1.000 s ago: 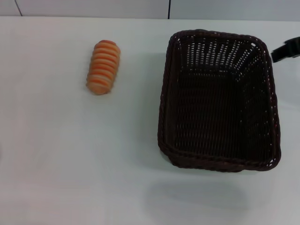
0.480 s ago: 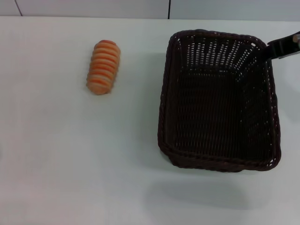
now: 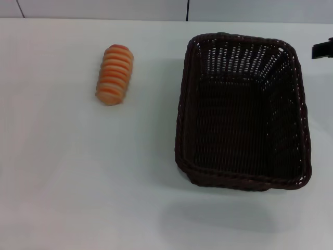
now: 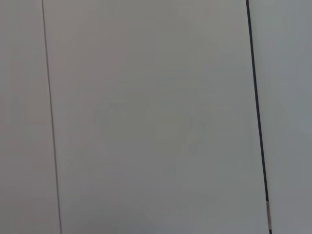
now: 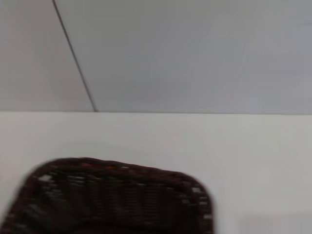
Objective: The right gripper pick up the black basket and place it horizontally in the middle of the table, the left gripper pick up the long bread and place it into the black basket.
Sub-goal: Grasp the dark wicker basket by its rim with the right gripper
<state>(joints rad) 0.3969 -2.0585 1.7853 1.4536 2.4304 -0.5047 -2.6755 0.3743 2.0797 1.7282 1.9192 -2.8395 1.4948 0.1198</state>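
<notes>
You're on the first step here: the black basket (image 3: 243, 112) sits untouched on the right side of the table (image 3: 78, 182), its long side running away from you, so it has yet to be picked up and laid crosswise in the middle. Your right gripper (image 3: 322, 50) shows only as a dark tip at the right edge of the head view, just beside the basket's far right corner and not touching it; whether its fingers are spread or closed can't be told, and it holds nothing you can see. The long bread (image 3: 114, 74) lies on the left, well apart from the basket. Your left gripper is out of sight. Next, I'd judge, you need to bring the right gripper in over the braided rim and take a wall.
</notes>
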